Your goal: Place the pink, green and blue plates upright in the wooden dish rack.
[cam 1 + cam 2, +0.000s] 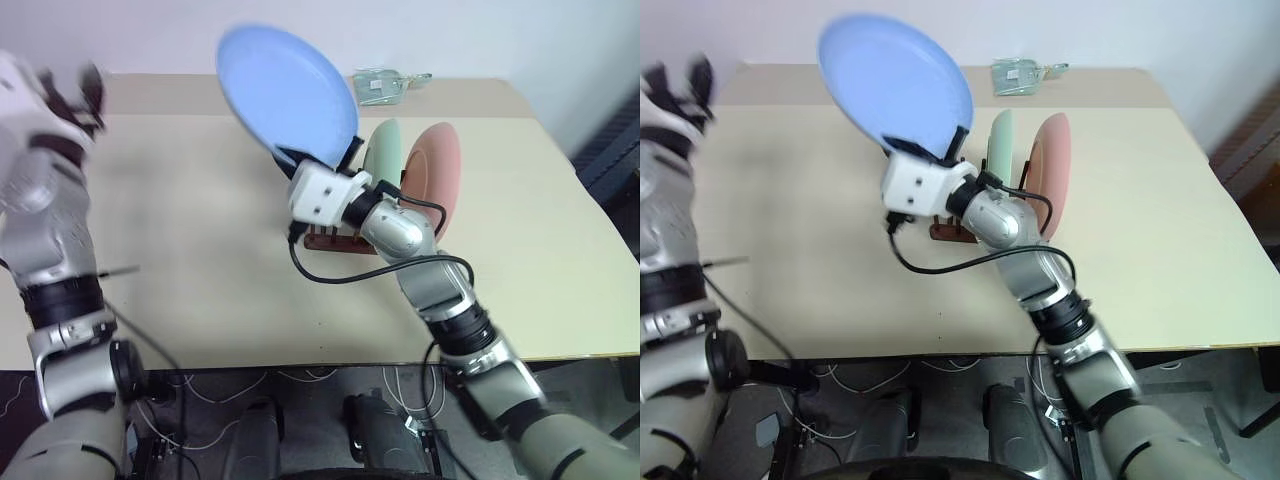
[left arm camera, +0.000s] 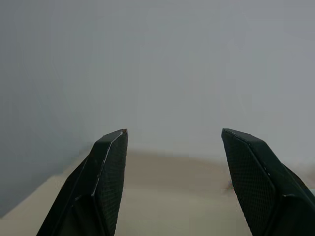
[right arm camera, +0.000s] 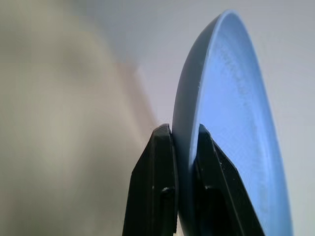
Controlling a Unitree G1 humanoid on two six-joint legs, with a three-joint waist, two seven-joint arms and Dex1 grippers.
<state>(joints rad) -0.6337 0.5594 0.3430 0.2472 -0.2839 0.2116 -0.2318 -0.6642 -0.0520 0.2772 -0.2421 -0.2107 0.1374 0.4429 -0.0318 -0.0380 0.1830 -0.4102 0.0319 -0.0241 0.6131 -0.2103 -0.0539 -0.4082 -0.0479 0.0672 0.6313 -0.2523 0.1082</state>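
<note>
The blue plate (image 1: 285,90) is held up in the air, tilted, over the middle back of the table. My right gripper (image 1: 318,156) is shut on its lower rim, and the right wrist view shows one finger on each face of the blue plate (image 3: 231,123). Just to the right of it, the green plate (image 1: 383,150) and the pink plate (image 1: 435,175) stand upright side by side in the wooden dish rack (image 1: 335,240), which my right arm partly hides. My left gripper (image 1: 75,90) hangs at the far left above the table, open and holding nothing (image 2: 172,142).
A clear plastic packet (image 1: 385,85) lies at the back edge of the beige table (image 1: 200,250). A black cable (image 1: 330,275) loops from my right wrist over the table just in front of the rack.
</note>
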